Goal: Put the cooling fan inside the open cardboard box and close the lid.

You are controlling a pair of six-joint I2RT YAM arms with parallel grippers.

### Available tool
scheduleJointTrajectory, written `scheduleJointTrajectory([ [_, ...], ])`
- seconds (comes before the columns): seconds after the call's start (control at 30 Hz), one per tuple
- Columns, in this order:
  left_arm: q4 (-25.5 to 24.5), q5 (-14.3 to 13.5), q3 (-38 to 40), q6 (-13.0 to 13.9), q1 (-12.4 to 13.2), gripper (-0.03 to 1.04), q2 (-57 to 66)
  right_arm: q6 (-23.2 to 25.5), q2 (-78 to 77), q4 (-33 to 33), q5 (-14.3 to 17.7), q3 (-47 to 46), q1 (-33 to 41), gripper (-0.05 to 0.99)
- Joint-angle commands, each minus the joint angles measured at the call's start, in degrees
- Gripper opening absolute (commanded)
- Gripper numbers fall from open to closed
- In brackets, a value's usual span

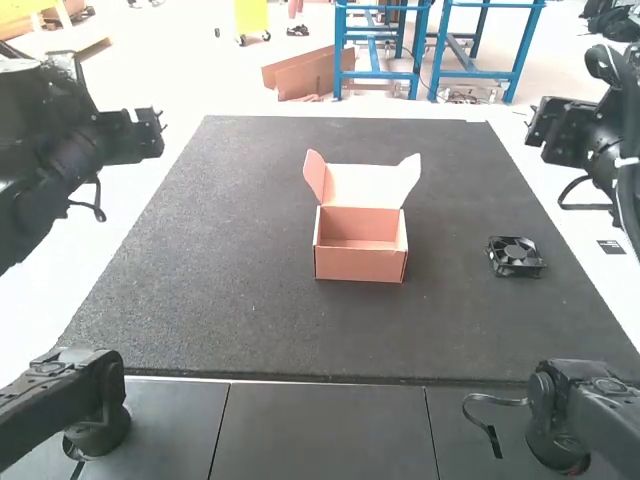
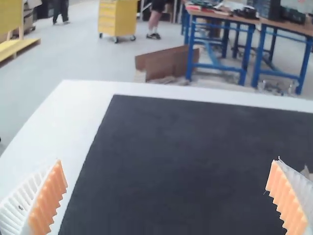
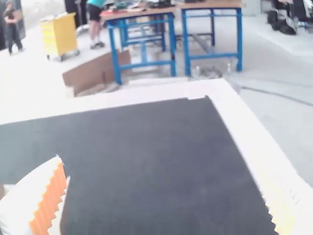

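Fan (image 1: 516,256) lies right of box (image 1: 361,243), well apart from jaws.

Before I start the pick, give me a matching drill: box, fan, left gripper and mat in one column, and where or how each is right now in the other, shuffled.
Things:
1. cardboard box
2. cooling fan
3. left gripper
4. mat

States:
A. lying flat on the mat, on the right arm's side of the box
B. open, holding nothing
C. mid-mat, lid flap standing up
D. black, under both box and fan

Pairs: 1-C, 2-A, 3-B, 4-D
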Motion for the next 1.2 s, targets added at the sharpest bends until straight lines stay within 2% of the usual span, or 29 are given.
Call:
scheduleJointTrajectory([
  [0.0, -2.07, 0.45, 6.04, 0.22, 0.4, 0.97, 4.71, 0.54, 7.05, -2.6, 4.11, 6.01, -0.61, 0.91],
  [0.13, -4.0, 0.37, 10.87, 0.31, 0.4, 0.97, 8.93, 3.18, 16.89, -9.28, 5.08, 11.9, -1.75, 0.91],
  [0.2, -5.67, 0.45, 12.8, 1.89, 0.14, 0.97, 10.25, 3.79, 22.08, -12.97, 4.99, 14.09, -3.25, 0.91],
  [0.27, -9.36, 0.37, 14.56, 3.56, -0.03, 0.97, 12.1, 1.95, 27.0, -17.54, 4.99, 16.03, -4.83, 0.91],
  [0.3, -11.3, 0.37, 14.91, 5.67, -0.03, 0.97, 12.8, -0.34, 29.02, -19.3, 4.55, 17.17, -5.71, 0.91],
  [0.33, -12.7, 0.54, 15.44, 6.29, -0.03, 0.97, 13.41, -0.86, 30.87, -22.81, 2.97, 18.14, -6.67, 0.91],
  [0.4, -14.99, 0.63, 15.44, 6.29, -0.03, 0.97, 14.21, -0.86, 34.21, -26.24, 4.02, 19.54, -8.26, 0.9],
  [0.43, -15.6, 0.54, 15.26, 6.29, -0.03, 0.97, 14.47, -1.04, 35.35, -27.73, 3.58, 20.6, -9.05, 0.9],
  [0.5, -16.22, 0.37, 14.47, 6.2, -0.03, 0.97, 15.08, -0.86, 36.58, -28.26, 2.0, 21.83, -10.8, 0.9],
  [0.53, -16.39, 0.28, 14.21, 6.2, -0.03, 0.97, 15.26, -0.42, 36.93, -28.53, -0.81, 21.83, -11.77, 0.9],
  [0.57, -16.39, 0.28, 14.03, 6.2, -0.03, 0.97, 15.44, -0.34, 37.2, -28.97, -5.2, 21.65, -12.83, 0.9],
  [0.6, -16.31, 0.19, 14.12, 6.29, -0.03, 0.97, 15.61, -1.66, 37.37, -29.14, -7.23, 21.48, -14.32, 0.9],
  [0.73, -14.37, 0.37, 14.56, 6.37, -0.03, 0.97, 15.7, -15.89, 40.98, -31.25, -7.31, 22.53, -19.33, 0.9],
  [0.87, -14.37, 0.45, 15.09, 6.37, -0.3, 0.97, 16.67, -18.88, 47.04, -34.06, -7.67, 24.38, -22.32, 0.91],
  [0.93, -15.08, 0.45, 15.35, 6.37, -0.39, 0.97, 16.93, -23.01, 48.54, -33.98, -7.67, 24.46, -23.64, 0.91],
  [1.17, -15.78, 0.37, 14.74, 6.37, -0.39, 0.97, 17.02, -27.06, 56.62, -33.8, -7.49, 26.84, -24.43, 0.9],
])
